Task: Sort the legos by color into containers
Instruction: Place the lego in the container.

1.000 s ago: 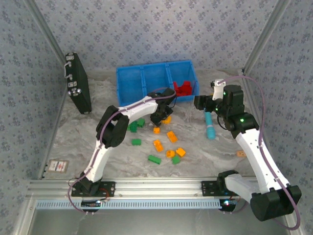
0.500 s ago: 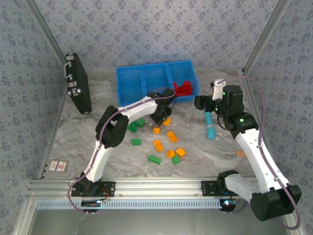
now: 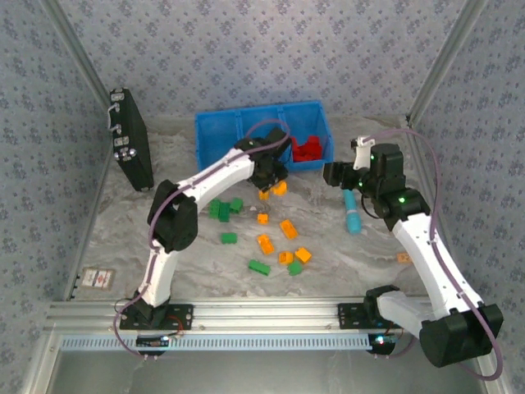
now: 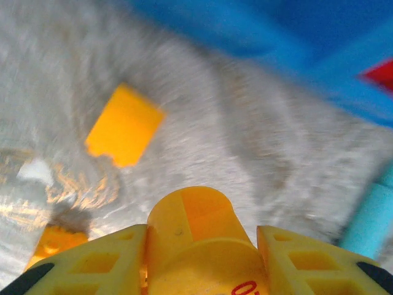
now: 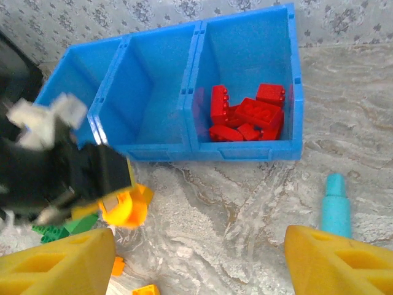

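- Just short of the blue bin [image 3: 217, 135], the left pincer [image 4: 202, 246] is closed narrowly on an orange-yellow brick [image 4: 190, 215]. The brick seems to be lifted off the desk [image 3: 361, 254].
- Another orange-yellow piece [image 4: 124, 126] lies flat on the desk beneath that pincer.
- Seen from the right wrist, the bin's right-hand compartment holds the red bricks [image 5: 245, 114]. The middle and left compartments have bare floors.
- Loose bricks [image 3: 289, 228], green and orange-yellow, lie scattered on the desk between the bin and the arm bases.
- Beside the teal stick [image 3: 352, 211], the right pincer [image 5: 198, 236] stands wide with nothing between its fingers. It faces the bin.
- Handling, as a judgement: each brick is light, rigid and smooth-sided, so it will not crush. It can twist or squirt out if it is pinched at a corner or over the studs.
- The safest hold is across two flat, parallel side walls, near the middle of the brick.
- A low release inside the chosen compartment should keep so light a piece from bouncing back out.
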